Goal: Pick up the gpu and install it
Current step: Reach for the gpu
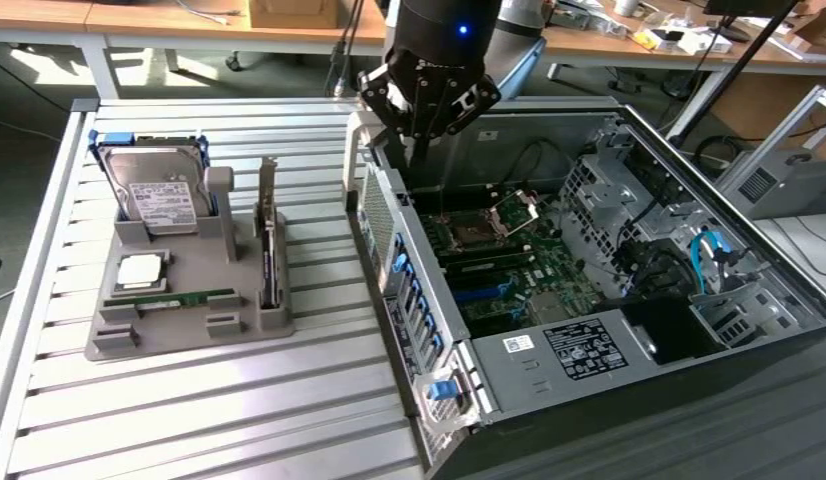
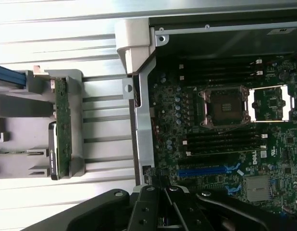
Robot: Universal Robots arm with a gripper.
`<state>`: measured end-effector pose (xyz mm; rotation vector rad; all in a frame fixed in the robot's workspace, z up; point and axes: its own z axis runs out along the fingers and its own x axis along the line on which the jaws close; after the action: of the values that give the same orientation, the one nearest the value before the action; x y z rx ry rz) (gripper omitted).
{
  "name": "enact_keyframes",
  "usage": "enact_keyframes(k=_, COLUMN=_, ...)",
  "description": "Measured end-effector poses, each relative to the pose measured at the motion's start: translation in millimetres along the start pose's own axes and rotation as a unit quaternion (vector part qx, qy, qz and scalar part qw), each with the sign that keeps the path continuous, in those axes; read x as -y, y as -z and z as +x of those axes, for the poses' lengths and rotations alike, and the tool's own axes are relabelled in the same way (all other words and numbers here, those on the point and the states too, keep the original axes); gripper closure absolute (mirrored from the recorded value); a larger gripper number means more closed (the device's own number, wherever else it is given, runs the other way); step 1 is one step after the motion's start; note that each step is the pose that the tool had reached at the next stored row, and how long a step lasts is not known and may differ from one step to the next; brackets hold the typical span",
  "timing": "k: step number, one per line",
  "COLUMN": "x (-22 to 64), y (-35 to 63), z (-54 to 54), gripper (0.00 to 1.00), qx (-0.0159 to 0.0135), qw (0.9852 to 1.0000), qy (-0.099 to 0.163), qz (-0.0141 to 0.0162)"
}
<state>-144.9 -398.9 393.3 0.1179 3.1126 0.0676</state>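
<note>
In the exterior view, finds the end effector (image 1: 420,150) closed on nothing, poised over the rear corner of the open computer case (image 1: 413,290), and the gpu (image 1: 268,235) standing on edge in a slot of the grey holder (image 1: 186,335) on the slatted desk (image 1: 253,410), well apart toward the exterior view's left, near the hard drive (image 1: 160,195). In the wrist view, looks past the end effector (image 2: 158,180) onto the motherboard (image 2: 163,115) and CPU socket (image 2: 224,107), with the gpu (image 2: 62,125) edge-on in the grey holder (image 2: 76,144), outside the case wall, untouched.
</note>
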Motion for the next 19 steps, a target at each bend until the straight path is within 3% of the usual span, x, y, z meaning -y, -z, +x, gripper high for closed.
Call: enact_keyframes(k=19, x=1.3, y=0.4, z=17.1, gripper=0.9, qx=0.0, qw=1.0, qy=0.0, qz=0.0)
